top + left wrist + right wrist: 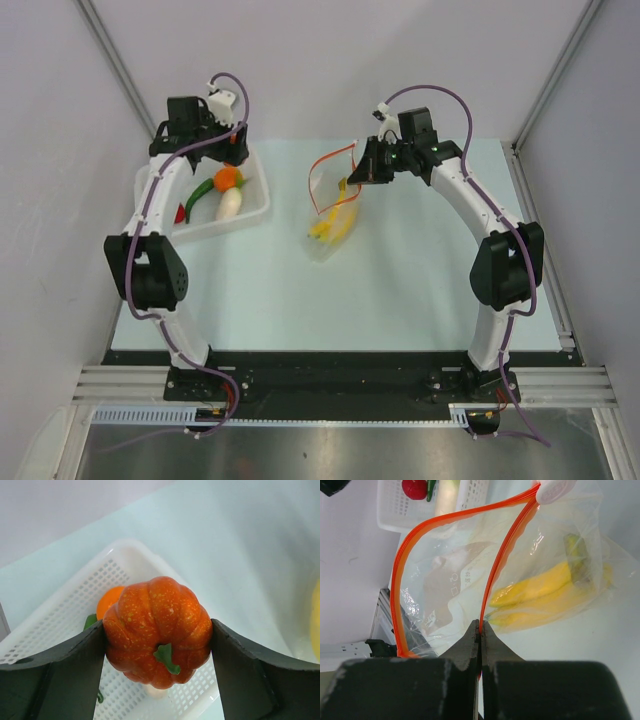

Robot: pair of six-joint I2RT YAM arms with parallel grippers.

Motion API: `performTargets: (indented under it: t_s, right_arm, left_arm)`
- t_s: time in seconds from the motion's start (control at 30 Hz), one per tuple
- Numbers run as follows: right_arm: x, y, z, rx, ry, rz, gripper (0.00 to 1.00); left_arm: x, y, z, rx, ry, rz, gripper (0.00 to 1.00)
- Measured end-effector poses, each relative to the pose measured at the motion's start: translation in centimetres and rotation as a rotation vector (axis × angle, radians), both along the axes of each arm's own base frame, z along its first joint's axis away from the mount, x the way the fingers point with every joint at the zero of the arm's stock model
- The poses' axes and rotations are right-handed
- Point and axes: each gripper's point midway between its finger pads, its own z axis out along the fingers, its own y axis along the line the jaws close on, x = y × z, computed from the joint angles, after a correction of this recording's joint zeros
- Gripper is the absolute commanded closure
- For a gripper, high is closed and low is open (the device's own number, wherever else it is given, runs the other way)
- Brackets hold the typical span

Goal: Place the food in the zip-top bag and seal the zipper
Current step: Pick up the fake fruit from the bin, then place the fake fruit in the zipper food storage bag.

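We start with the pale table (400,300), which fills the middle of the top view. The white perforated tray (255,205) sits at its upper left and the clear zip-top bag (335,215) slumps near the centre. The bag already holds the yellow banana bunch (535,587), lying low in its belly. In the tray we can make out a white radish (228,205), a green pepper (198,197) and a red fruit (180,213). The left wrist view adds an orange (107,602). The left gripper (157,625) hangs over the tray, its fingers pressed against both flanks of a ribbed orange toy pumpkin (155,615), so we judge it clamped on that piece (whether the pumpkin has cleared the tray floor we cannot tell). The right gripper (480,625) has its fingers together, pinching one lip of the red-orange zipper (445,517), which loops open toward the upper left of that view. The main risk, as we see it, is the mouth. Only one lip is pinched, so the far lip could sag and narrow the gap. The pumpkin is broad for that opening and could catch the strip. That would shove the floppy bag along the table or tug the lip out of the pinch. The fingers also bear on curved, smooth sides, so a jolt on the way over could let the pumpkin squirt free.
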Motion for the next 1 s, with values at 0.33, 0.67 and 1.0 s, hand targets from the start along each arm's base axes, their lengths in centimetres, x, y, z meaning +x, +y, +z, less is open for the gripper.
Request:
performTargets:
  t_s: [0.33, 0.67, 1.0]
  right_arm:
    - [0.0, 0.1, 0.0, -0.001, -0.003, 0.003, 1.0]
    - [-0.3, 0.4, 0.0, 0.0, -0.003, 0.012, 1.0]
    - [-0.5, 0.6, 0.0, -0.001, -0.012, 0.03, 1.0]
  left_arm:
    - [-1.7, -2.8, 0.9, -0.111, 0.032, -0.093, 0.39]
    - [-10.1, -16.9, 9.2, -0.348, -0.041, -0.474, 0.32]
    - [-11.8, -23.7, 8.3, -0.315, -0.011, -0.577, 0.0]
